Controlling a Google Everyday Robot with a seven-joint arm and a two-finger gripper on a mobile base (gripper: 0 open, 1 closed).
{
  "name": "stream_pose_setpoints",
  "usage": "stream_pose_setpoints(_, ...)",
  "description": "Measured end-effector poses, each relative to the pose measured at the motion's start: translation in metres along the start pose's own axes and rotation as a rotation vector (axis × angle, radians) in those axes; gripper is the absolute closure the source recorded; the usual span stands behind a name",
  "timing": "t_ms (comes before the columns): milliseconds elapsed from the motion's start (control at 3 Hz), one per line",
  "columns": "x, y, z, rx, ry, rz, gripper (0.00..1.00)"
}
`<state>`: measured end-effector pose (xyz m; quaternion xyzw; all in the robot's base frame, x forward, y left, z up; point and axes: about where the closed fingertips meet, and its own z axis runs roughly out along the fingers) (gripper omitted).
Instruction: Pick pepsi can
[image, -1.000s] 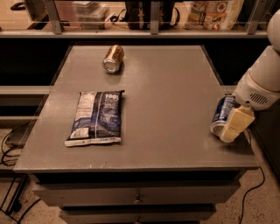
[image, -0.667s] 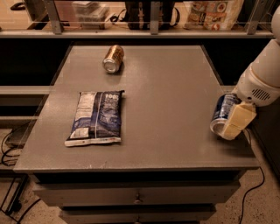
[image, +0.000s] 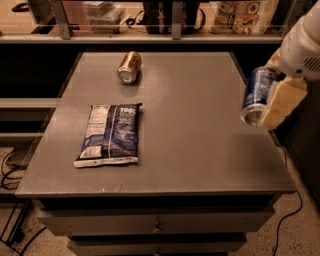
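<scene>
Gripping the small dark-blue aluminium pepsi can (image: 255, 92) with white markings, the tool (image: 267, 105) sits above the right edge of the flat grey bench (image: 190, 150). One broad cream-coloured finger (image: 282, 102) presses against the can's right side. The opposite finger is hidden behind the can, so the tool is closed around it. The pepsi can is tilted, with its silver end pointing down and toward the lower left. That end does not touch the bench. The white arm (image: 302, 45) comes in from the upper right corner and meets the tool just above the can.

A gold-brown metal can (image: 129, 66) lies on its side on the far left part of the bench, well apart from the tool. A flat blue-and-white snack bag (image: 110, 134) lies nearer the front on the left half, with its long side running front to back. The bag and the gold-brown can do not touch.

Below the bench top is a drawer front with a small knob (image: 157, 229). A dark cable (image: 295, 210) trails on the floor at the lower right.
</scene>
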<state>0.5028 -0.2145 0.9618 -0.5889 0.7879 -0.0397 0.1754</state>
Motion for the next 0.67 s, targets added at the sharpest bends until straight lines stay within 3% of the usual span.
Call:
stream_pose_setpoints(333, -0.0315, -0.0143, -0.0654, 0.109, -0.060, -0.100, 1.00)
stream_pose_setpoints(667, -0.0348, -0.0183, -0.0734, 0.131, -0.073, -0.100, 1.00)
